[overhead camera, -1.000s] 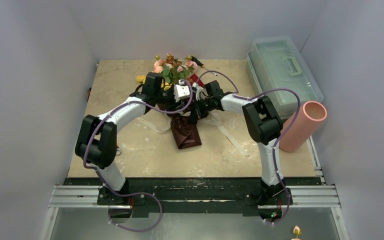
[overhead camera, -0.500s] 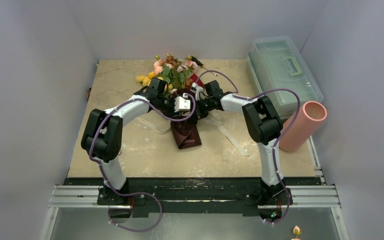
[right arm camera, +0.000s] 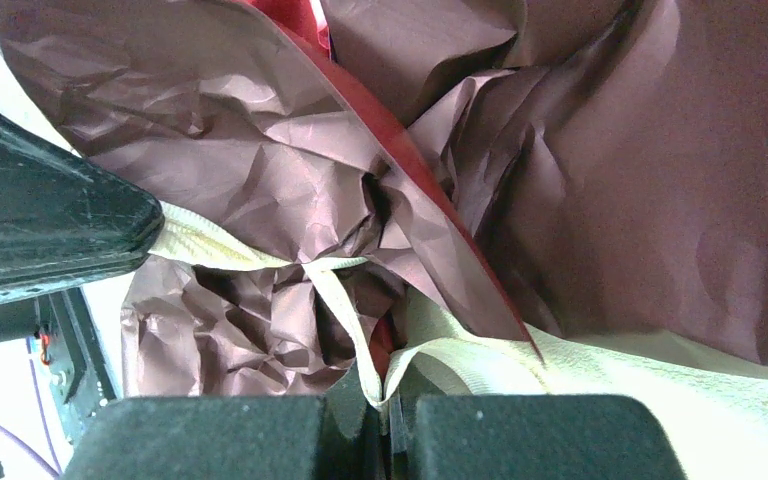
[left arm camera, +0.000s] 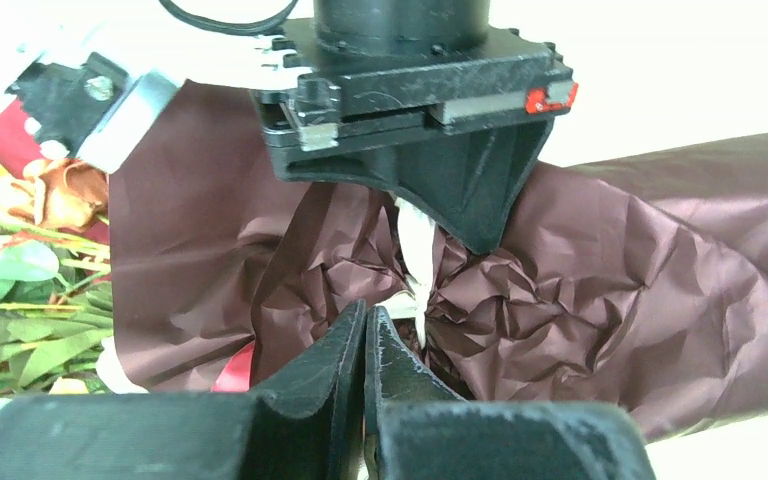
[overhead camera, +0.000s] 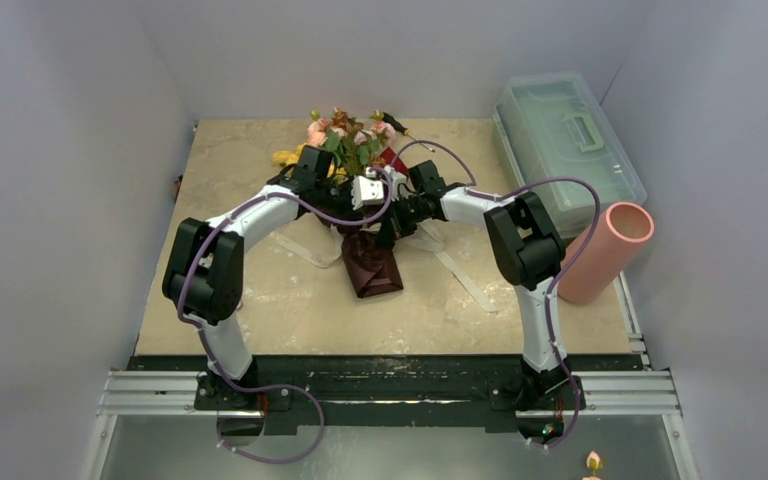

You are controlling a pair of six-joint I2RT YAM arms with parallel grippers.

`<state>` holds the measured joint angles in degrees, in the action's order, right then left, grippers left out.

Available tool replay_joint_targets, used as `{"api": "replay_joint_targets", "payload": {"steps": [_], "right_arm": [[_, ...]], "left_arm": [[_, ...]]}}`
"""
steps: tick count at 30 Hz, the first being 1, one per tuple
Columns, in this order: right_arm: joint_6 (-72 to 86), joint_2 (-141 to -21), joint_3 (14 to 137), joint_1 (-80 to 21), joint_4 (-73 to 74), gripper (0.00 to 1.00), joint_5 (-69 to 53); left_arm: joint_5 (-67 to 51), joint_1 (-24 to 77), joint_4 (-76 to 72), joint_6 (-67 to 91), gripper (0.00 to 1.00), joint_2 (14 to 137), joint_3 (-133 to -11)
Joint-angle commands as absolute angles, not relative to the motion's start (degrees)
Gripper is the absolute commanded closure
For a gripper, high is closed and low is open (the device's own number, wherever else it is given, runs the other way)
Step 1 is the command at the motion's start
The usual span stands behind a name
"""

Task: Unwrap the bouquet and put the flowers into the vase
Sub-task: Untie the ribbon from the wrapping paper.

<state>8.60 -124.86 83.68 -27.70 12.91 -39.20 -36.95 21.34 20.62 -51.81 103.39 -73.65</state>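
The bouquet point(overhead camera: 355, 160) lies mid-table, its flowers point(overhead camera: 345, 140) pointing to the far edge and its dark red paper point(overhead camera: 370, 268) toward me. Both grippers meet at the tied middle. My right gripper point(right arm camera: 385, 400) is shut on a loop of the cream ribbon point(right arm camera: 345, 300) at the knot. My left gripper point(left arm camera: 368, 315) is shut too, and in the right wrist view the ribbon runs straight out from its fingertips point(right arm camera: 110, 225). The right gripper's fingers point(left arm camera: 475, 220) face it from above the crinkled paper point(left arm camera: 660, 260). The vase point(overhead camera: 605, 250) leans at the table's right edge.
A clear greenish plastic box point(overhead camera: 565, 140) with a handle sits at the back right, just behind the vase. Cream ribbon tails point(overhead camera: 465, 278) trail over the tabletop on both sides of the paper. Grey walls close in the left, back and right.
My left gripper moved in toward the knot and closed on the ribbon; it stood partly open before. The right arm has stayed still, gripping the ribbon.
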Motion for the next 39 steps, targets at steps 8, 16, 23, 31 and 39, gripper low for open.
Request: {"api": "replay_joint_targets", "payload": {"steps": [8, 16, 23, 31, 39], "right_arm": [[3.31, -125.22, 83.11, -27.65, 16.79, 1.00, -28.50], [1.79, -124.89, 83.22, -28.29, 17.32, 1.00, -27.69], [2.81, -124.93, 84.44, -28.56, 17.21, 1.00, -28.61], [3.93, -124.52, 85.75, -28.56, 17.45, 1.00, -30.38], [4.46, -123.69, 86.59, -28.56, 18.78, 1.00, -33.00]], "left_arm": [[-31.80, 16.39, 1.08, -23.53, 1.00, 103.25, -77.66], [-26.92, 16.01, -4.24, -13.10, 1.00, 105.27, -78.75], [-29.84, 18.06, 5.53, -23.70, 0.51, 103.11, -81.35], [-25.81, 22.66, 6.09, -36.17, 0.26, 92.43, -68.99], [-30.93, 23.29, 3.23, -43.28, 0.53, 93.39, -62.93]]}}
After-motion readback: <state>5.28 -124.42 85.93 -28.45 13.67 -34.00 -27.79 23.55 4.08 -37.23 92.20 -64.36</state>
